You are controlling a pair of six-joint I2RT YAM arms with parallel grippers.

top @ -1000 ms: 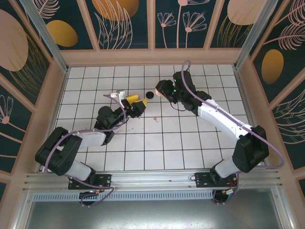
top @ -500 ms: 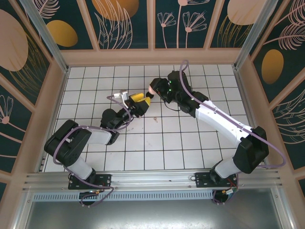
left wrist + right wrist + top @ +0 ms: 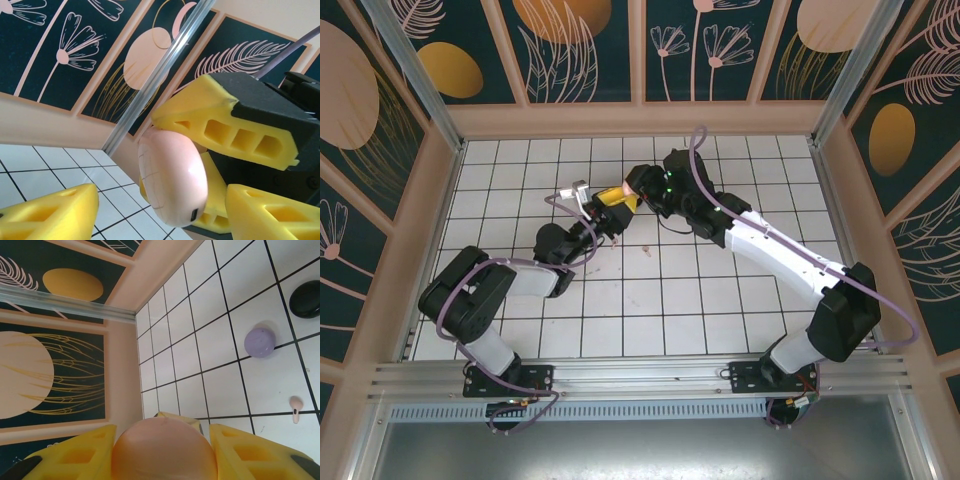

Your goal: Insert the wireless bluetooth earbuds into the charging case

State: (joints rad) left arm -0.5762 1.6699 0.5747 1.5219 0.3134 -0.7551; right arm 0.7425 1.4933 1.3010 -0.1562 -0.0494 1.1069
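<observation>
My right gripper (image 3: 162, 435) is shut on a closed, egg-shaped pink charging case (image 3: 164, 450), held above the table. The case (image 3: 621, 192) hangs at mid-back in the top view, with the right gripper (image 3: 636, 190) on its right. My left gripper (image 3: 165, 205) reaches up to it from the left. Its yellow fingers (image 3: 55, 212) stand either side of the case (image 3: 172, 182). A gap shows on the left side, so that gripper is open. Two pink earbuds lie loose on the tiles (image 3: 643, 247).
A purple round case (image 3: 259, 342) and a black one (image 3: 305, 299) rest on the white grid table below the right gripper. The back wall (image 3: 640, 118) and a metal corner post (image 3: 150, 85) stand close behind.
The right gripper carried the pink case leftward to the left gripper. The left arm reached forward and up to meet it, and its jaws narrowed around the case.
</observation>
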